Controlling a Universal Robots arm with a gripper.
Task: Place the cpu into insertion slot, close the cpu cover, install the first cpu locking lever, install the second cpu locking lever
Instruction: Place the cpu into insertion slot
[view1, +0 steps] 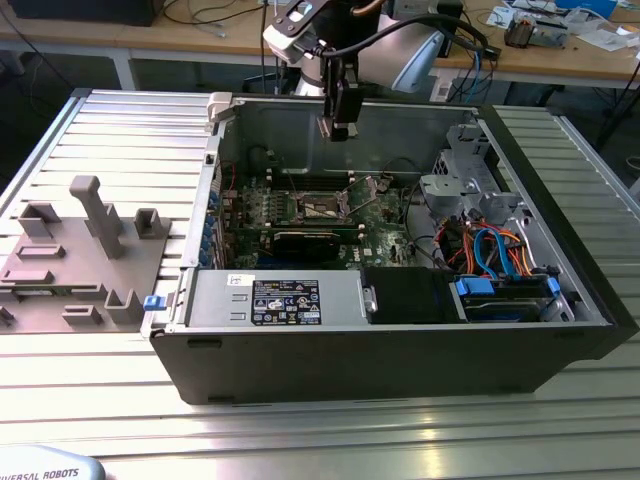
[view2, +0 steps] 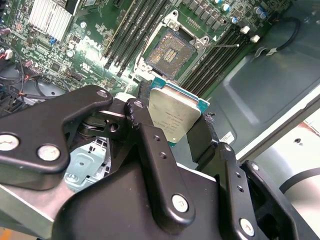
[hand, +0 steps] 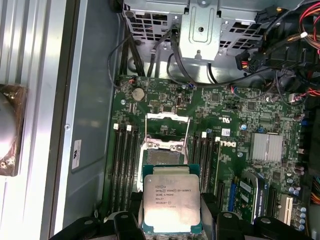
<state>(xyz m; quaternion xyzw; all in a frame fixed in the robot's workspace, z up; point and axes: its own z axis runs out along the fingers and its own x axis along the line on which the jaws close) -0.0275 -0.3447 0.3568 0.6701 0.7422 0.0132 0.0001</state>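
Observation:
My gripper (view1: 338, 126) hangs above the open computer case, shut on the cpu (view2: 175, 117). The chip's silvery top face shows between the two black fingers (view2: 146, 131) in both wrist views, with its green edge showing. In the first wrist view the cpu (hand: 171, 198) sits just short of the insertion slot (hand: 165, 151) and covers part of it. The insertion slot (view2: 172, 51) lies open and bare on the green motherboard (view2: 95, 37), well below the chip. The cpu cover (hand: 167, 119) stands flipped up at the socket's far side, with thin lever wires beside it. In the exterior view the insertion slot (view1: 322, 208) lies below the gripper.
The black computer case (view1: 400, 350) lies open on a ribbed metal table (view1: 130, 130). A long black card (view1: 310, 240) lies in front of the socket, memory slots (hand: 125, 165) flank it. A drive cage (view1: 460, 170) and coloured cables (view1: 495, 250) fill the exterior view's right. A grey fixture (view1: 80, 250) stands at its left.

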